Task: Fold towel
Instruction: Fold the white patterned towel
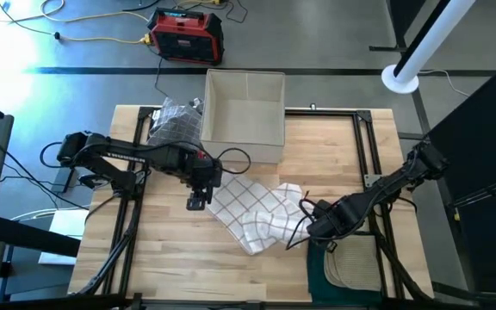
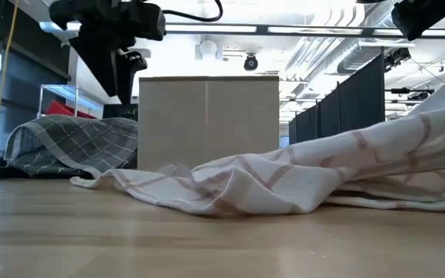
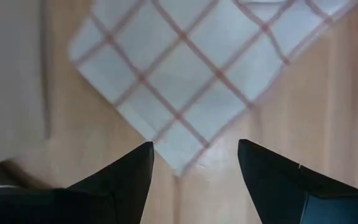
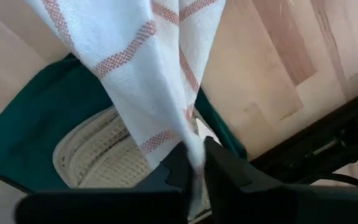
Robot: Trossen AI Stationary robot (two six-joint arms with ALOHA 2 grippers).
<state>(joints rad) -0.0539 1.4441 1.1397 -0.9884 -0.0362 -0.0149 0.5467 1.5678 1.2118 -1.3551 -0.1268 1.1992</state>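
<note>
I have the right tool [image 4: 194,163] clamped on the towel [image 1: 252,211] near the worktop's [image 1: 179,258] right edge; the left tool [image 3: 194,168] hovers, fingers apart, above its left corner.

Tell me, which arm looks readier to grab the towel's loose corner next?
The left. Its open gripper hovers right over a free corner of the towel, while the right gripper is already shut on the towel's other end.

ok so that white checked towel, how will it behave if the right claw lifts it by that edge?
Probably floppy: the towel lies rumpled in soft folds and hangs limp from the right claw, which is shut on its edge. It looks thin, so likely light. It may drag along the table rather than lift clear.
</note>
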